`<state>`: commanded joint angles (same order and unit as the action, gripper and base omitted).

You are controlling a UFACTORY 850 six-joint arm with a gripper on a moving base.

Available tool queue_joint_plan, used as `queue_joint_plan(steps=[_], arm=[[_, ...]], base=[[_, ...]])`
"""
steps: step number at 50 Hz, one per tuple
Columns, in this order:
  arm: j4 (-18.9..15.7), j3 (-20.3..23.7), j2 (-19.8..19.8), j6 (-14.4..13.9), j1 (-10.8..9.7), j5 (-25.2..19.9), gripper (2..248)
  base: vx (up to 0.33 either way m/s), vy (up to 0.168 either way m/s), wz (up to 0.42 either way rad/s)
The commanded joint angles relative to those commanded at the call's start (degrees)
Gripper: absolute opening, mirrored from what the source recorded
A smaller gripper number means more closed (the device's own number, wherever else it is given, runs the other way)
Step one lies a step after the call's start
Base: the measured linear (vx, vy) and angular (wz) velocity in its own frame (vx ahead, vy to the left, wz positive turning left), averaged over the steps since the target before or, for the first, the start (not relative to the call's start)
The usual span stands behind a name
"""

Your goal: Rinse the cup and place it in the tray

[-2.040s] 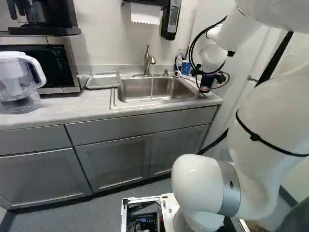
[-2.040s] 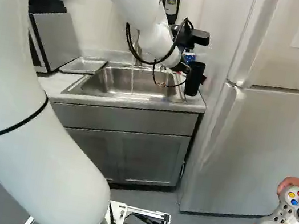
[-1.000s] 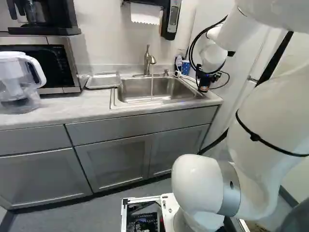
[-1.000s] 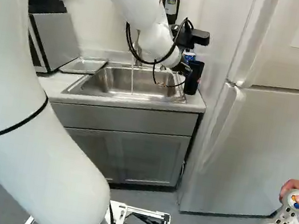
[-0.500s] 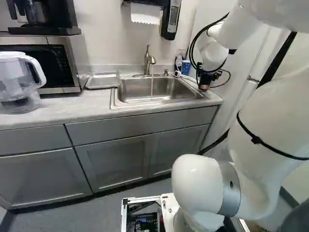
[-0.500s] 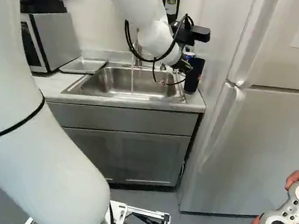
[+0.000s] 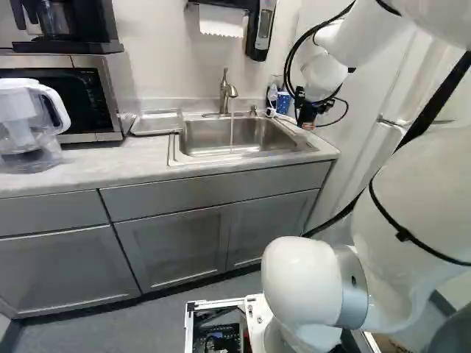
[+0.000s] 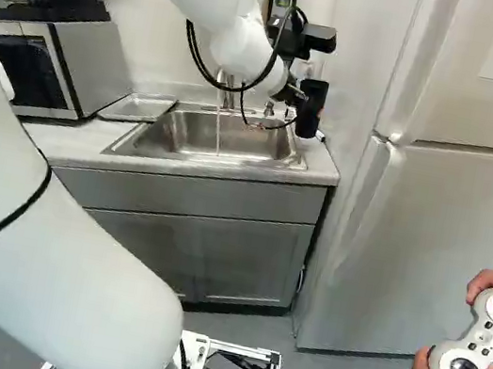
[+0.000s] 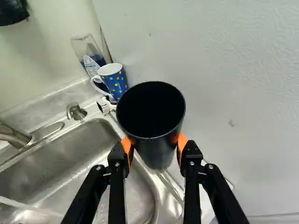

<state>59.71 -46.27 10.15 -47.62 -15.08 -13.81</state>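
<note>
In the right base view my gripper is over the sink's right end, near the fridge side. It holds a black cup above the counter corner. The wrist view shows the gripper with its orange pads against both sides of the black cup, which is upright with its open mouth showing. A thin stream of water falls from the faucet into the metal sink, away from the cup. The shallow tray lies on the counter at the sink's left.
A blue dotted mug, a clear bottle and a white brush stand behind the sink's right corner. The fridge rises close to the cup's right. A microwave and a water pitcher are left of the tray. A dispenser hangs above.
The arm has lifted the held cup and shifted it slightly left in the right base view. The base has stayed put, and water keeps running.
</note>
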Motion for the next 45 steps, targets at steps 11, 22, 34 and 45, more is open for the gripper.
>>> queue_joint_plan(steps=[11, 22, 34, 45], arm=[[0.0, 0.1, 0.9, 0.0, 2.1, 0.0, 114], [0.0, 0.2, 1.1, 0.0, 4.3, 0.0, 114], [0.0, -0.6, 0.2, 0.0, 6.7, 0.1, 114], [0.0, -0.7, 0.1, 0.0, 8.0, 1.7, 114]], base=[[0.0, 0.0, 0.0], [0.0, 0.0, 0.0], [0.0, 0.0, 0.0], [0.0, 0.0, 0.0]])
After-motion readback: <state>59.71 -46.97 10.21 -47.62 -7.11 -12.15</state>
